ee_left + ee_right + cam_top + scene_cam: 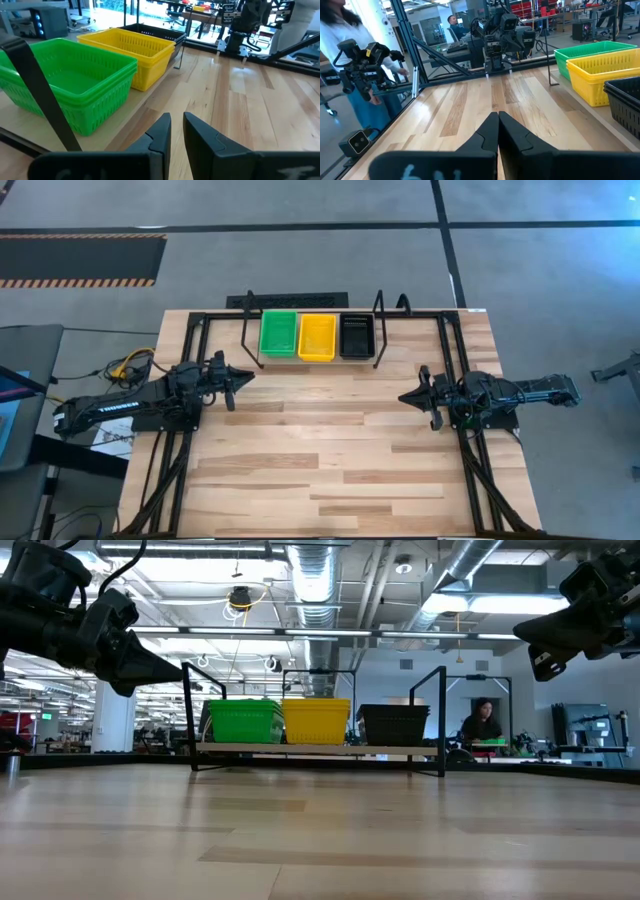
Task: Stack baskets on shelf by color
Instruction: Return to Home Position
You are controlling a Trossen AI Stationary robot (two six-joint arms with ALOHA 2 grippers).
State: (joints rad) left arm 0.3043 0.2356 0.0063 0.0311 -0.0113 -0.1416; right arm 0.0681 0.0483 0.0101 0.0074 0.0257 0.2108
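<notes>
The baskets sit side by side in three colour stacks on the shelf [378,330] at the table's far edge: green [278,334], yellow [317,337], black [356,335]. The low view shows them resting by their bottoms on the wooden shelf [300,749]. My left gripper [243,376] hovers near the table's left side, pointing right, with only a narrow slit between its fingers [165,125]. The green stack [70,85] lies close ahead of it. My right gripper [403,397] hovers at the right side, pointing left, shut and holding nothing [497,116].
Bare wooden tabletop [330,440] spreads between the two arms and toward the near edge. The black tube frame [190,330] runs along the table's left, right and far sides. A person [350,60] stands beyond the table's near edge; another person [482,725] sits far behind the shelf.
</notes>
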